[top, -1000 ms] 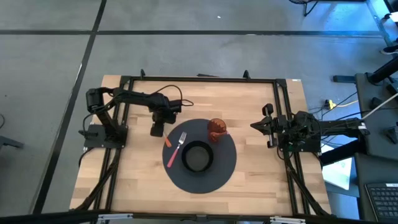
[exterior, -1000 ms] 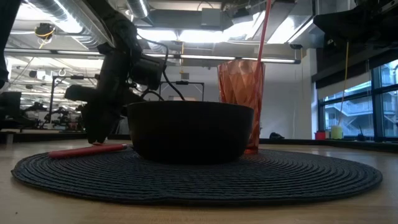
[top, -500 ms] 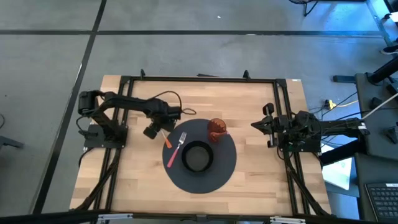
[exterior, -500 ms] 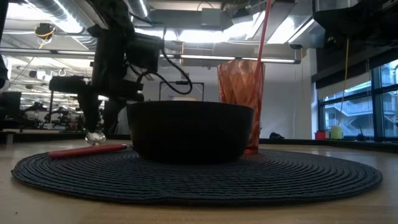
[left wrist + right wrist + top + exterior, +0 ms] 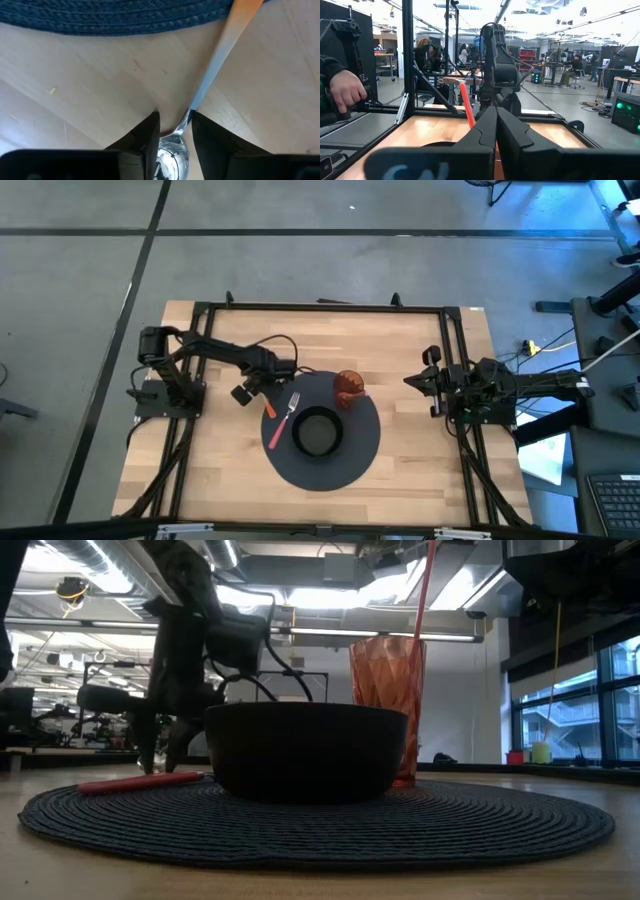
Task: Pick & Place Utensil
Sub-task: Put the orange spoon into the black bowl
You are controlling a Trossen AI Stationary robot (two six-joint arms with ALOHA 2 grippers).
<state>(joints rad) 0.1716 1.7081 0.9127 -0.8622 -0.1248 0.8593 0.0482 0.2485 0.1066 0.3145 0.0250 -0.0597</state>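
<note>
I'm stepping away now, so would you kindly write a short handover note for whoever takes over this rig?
Left gripper: closing on the spoon at its bowl end, low over the wood beside the placemat; the spoon's orange handle reaches the mat's edge.
Right gripper: shut, empty, parked at the table's right side.
On the mat: black bowl in the middle, pink-handled fork to its left, red glass behind.
Done: fork laid, gripper brought to the spoon.
Left: probably to set the spoon at its place by the bowl and release it.
</note>
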